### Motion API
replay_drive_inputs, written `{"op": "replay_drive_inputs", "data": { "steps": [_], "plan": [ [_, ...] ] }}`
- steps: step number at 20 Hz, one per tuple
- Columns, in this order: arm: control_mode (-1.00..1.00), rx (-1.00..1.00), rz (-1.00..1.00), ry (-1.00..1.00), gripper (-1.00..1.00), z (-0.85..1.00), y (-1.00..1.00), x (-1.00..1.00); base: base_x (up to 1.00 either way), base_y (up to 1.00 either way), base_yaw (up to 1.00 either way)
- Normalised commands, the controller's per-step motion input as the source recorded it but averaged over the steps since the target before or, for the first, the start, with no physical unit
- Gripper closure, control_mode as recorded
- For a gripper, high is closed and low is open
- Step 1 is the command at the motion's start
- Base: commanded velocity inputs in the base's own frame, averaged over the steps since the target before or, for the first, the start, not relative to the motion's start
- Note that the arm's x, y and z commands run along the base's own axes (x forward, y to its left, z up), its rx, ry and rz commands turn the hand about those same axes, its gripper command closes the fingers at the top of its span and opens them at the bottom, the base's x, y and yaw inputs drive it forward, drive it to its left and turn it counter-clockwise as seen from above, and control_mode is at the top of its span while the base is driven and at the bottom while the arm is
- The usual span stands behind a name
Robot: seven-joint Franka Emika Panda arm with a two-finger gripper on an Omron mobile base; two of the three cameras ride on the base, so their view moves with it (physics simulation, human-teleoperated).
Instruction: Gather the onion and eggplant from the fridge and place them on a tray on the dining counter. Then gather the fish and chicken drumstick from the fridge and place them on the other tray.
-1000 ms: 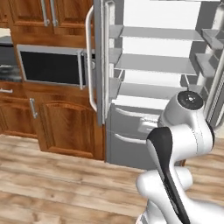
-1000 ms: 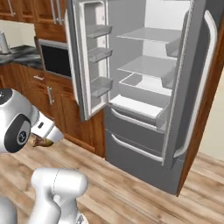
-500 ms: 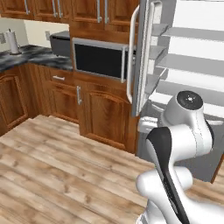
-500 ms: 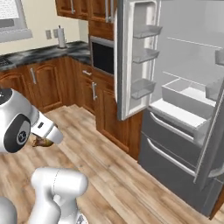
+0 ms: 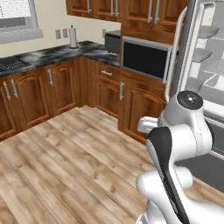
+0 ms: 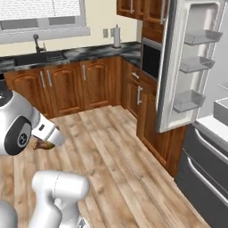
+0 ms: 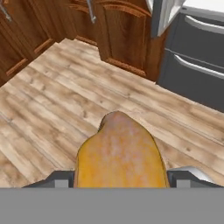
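Hand view has the chicken drumstick (image 7: 119, 151) sitting right between the gripper (image 7: 120, 177) fingers, its fat golden end nearest the hand and the narrower end pointing out ahead over the wood floor (image 7: 52, 100). The jaws stand wide and look clamped on the thick meaty part, which seems the right place to hold it. I'd judge it light, a little soft and likely slick-skinned, so it could pivot or slide if the base jolts. From the right base camera, a brown bit of the drumstick (image 6: 42, 144) pokes out below the wrist. Off ahead and to one side of the hand stands the open fridge (image 7: 192, 52).
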Motion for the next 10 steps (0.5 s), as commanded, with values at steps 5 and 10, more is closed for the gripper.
{"op": "replay_drive_inputs", "data": {
  "steps": [5,10],
  "plan": [
    [1.00,0.00,0.00,0.00,1.00,0.00,0.00,0.00,-0.22,-0.06,0.53],
    [1.00,0.00,0.00,0.00,1.00,0.00,0.00,0.00,-0.20,0.00,0.54]
  ]
}}
